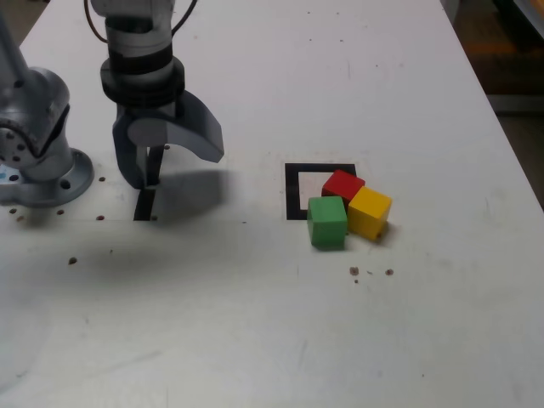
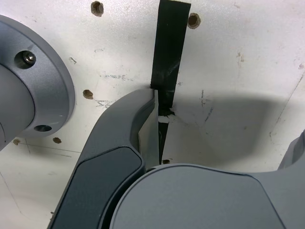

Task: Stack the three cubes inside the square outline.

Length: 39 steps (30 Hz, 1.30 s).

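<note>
- The gripper (image 1: 174, 157) hangs over the table (image 1: 255, 323) beside the arm's base (image 1: 38, 166), jaws spread wide with nothing between them: one jaw points straight down, the other flares out toward the exterior view's right.
- The lower jaw's tip stands just above a short tape strip (image 1: 144, 204); the wrist view shows that strip (image 2: 169, 47) running away from the jaw's edge.
- The three cubes lie well off to the gripper's side, toward the exterior view's right, in a tight cluster touching one another: red (image 1: 342, 184), green (image 1: 327, 222), yellow (image 1: 370, 212).
- None is stacked; all sit on the table.
- The outline (image 1: 294, 191) lies between gripper and cubes; red covers part of its right edge, green overlaps its near edge, yellow sits outside it.
- Bare tabletop spans from gripper to outline; the table's right edge lies well beyond the cubes.
</note>
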{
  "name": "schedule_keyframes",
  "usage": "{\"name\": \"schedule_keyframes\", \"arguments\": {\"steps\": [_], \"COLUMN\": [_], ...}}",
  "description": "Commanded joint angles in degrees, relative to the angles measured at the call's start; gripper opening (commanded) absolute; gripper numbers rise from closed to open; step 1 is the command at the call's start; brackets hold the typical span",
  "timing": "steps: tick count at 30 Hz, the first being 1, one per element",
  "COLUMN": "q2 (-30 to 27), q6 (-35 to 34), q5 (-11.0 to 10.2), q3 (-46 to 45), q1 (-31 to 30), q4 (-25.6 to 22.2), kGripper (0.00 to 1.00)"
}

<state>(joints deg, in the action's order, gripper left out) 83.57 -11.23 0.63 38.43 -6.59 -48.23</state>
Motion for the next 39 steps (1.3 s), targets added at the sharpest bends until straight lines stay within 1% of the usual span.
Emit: {"name": "schedule_keyframes", "arguments": {"steps": [1, 19, 29, 33, 39], "q2": [0.1, 0.8, 0.9, 0.8, 2.3], "q6": [-0.1, 0.0, 0.0, 0.1, 0.4], "q5": [-0.1, -0.4, -0.9, -1.6, -2.4], "q3": [0.2, 0.2, 1.9, 5.8, 15.2], "q1": [0.1, 0.1, 0.1, 0.1, 0.1], "q4": [0.0, 0.6, -0.7, -4.2, -12.0], "kGripper": [1.00, 1.00, 1.00, 1.00, 1.00]}}
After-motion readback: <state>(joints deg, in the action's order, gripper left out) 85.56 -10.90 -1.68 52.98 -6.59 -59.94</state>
